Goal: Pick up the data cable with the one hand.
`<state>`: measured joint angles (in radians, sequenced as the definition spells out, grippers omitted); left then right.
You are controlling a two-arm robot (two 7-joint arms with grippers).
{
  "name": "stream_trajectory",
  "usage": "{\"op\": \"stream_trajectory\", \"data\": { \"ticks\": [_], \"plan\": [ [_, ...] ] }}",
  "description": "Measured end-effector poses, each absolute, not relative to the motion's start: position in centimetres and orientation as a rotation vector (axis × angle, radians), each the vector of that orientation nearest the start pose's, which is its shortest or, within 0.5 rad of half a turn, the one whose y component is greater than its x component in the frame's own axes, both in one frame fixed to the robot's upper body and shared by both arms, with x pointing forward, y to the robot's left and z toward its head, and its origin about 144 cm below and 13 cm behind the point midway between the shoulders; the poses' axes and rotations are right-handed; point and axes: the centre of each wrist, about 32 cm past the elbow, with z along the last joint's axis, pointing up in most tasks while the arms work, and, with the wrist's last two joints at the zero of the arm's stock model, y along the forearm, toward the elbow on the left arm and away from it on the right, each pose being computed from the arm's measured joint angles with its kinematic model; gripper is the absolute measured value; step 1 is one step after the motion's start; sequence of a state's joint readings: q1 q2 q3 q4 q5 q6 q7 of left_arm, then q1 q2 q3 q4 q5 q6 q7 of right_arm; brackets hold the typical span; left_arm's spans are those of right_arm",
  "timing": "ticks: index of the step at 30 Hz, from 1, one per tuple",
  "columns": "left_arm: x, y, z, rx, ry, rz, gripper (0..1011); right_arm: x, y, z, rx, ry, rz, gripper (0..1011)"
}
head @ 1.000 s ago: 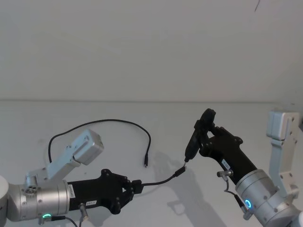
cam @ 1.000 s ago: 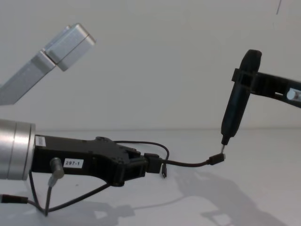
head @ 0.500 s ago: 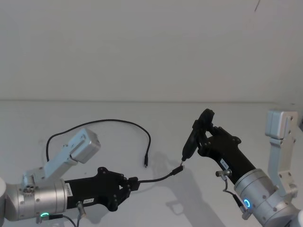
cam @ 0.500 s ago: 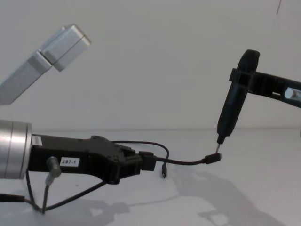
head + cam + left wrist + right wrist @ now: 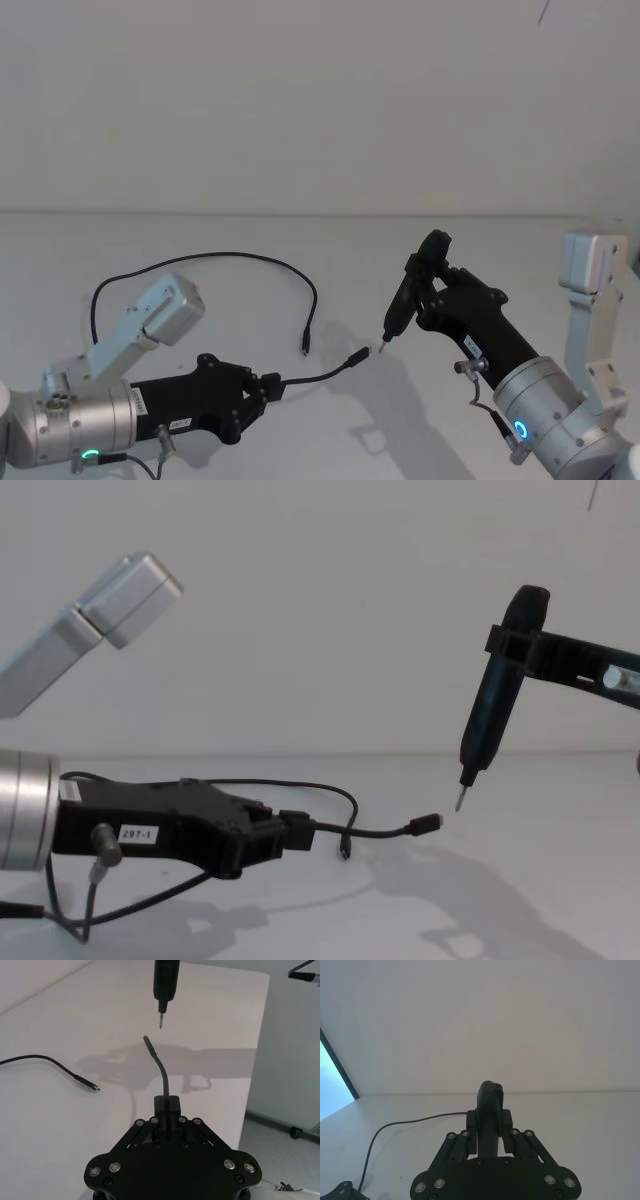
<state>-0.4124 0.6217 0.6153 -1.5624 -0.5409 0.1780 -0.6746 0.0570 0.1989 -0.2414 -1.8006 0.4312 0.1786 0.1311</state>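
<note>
table: white, bare around the arms | left gripper: low over table, fingers closed on the thin cord of the data cable | cable's long axis runs forward-right from the fingers, free tip in air | right gripper: clamped on pen-shaped tool, tip just beside the cable tip, apart

The left hand has moved to the left, taking the data cable along — its silver tip now sits apart from the pen-shaped tool, no longer just under it.
</note>
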Motion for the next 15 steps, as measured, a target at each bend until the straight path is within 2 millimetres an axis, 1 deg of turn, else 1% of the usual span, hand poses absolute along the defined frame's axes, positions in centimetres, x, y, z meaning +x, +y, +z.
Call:
{"op": "stream_trajectory", "data": {
  "ticks": [15],
  "plan": [
    [52.68, 24.34, 121.23, 0.235, 0.000, 0.446, 38, 45.71, -19.58, 122.07, 0.190, 0.135, -1.105, 279]
  ]
}}
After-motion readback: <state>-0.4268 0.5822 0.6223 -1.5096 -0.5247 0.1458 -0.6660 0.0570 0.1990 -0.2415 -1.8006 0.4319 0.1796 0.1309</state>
